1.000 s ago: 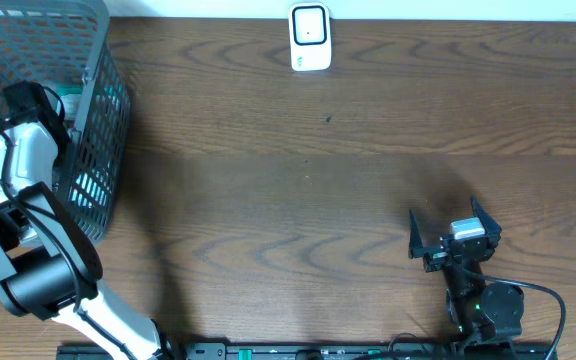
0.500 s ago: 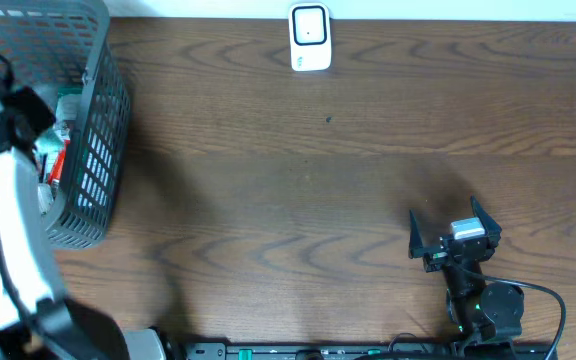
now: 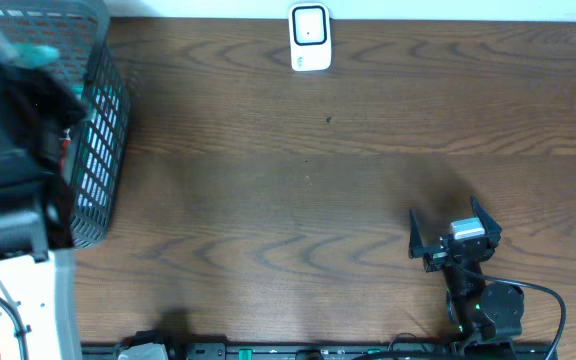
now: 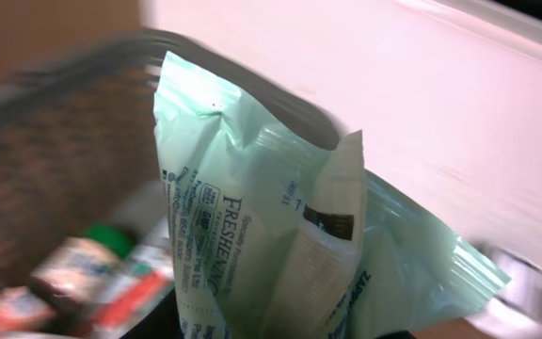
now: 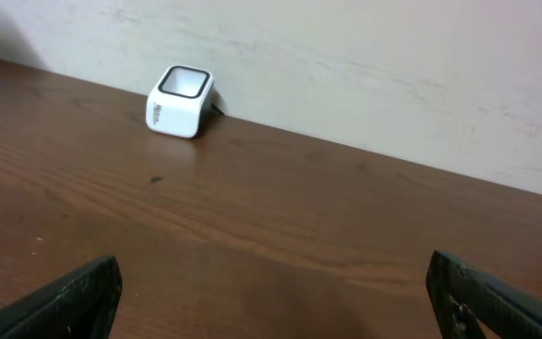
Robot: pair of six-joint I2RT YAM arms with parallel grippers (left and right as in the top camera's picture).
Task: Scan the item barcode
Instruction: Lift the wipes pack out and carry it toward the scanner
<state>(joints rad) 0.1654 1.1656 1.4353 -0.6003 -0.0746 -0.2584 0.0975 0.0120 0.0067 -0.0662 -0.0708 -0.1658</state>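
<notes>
A pale green zip-top pouch [image 4: 280,226] with dark print fills the left wrist view, lifted above the basket. My left gripper [image 4: 271,331] is shut on its lower end, with the fingers almost wholly hidden behind it. From overhead the left arm [image 3: 13,150] looms large and blurred over the basket, a teal smear of the pouch [image 3: 40,54] at its top. No barcode can be made out on the pouch. The white scanner [image 3: 309,38] stands at the table's far edge, also seen as scanner [image 5: 179,101]. My right gripper [image 3: 455,235] rests open and holds nothing, gripper [image 5: 276,292].
A grey plastic basket [image 3: 103,130] stands at the far left, basket [image 4: 55,141], holding other packaged goods [image 4: 92,273] with red and green labels. A wall runs behind the table's far edge. Brown wooden tabletop [image 3: 298,200] lies between basket and right arm.
The left arm has risen out of the basket toward the overhead camera, carrying the pouch up with it. The right arm has not moved.
</notes>
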